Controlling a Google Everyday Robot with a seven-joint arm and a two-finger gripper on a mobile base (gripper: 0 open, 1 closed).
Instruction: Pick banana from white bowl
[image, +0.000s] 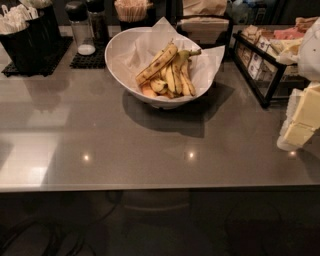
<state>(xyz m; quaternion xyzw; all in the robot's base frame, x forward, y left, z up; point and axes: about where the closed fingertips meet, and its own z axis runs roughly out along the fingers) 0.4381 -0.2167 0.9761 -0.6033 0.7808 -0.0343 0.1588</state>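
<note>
While bananas (167, 72) lie in the white bowl (116, 60) on the desk (100, 140), end effector (301, 120) hangs at right edge | well apart from bowl | grip state: cannot tell

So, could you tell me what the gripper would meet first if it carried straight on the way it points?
Probably the grey counter just below the gripper at the right edge, not the white bowl; depth is unclear.
</note>
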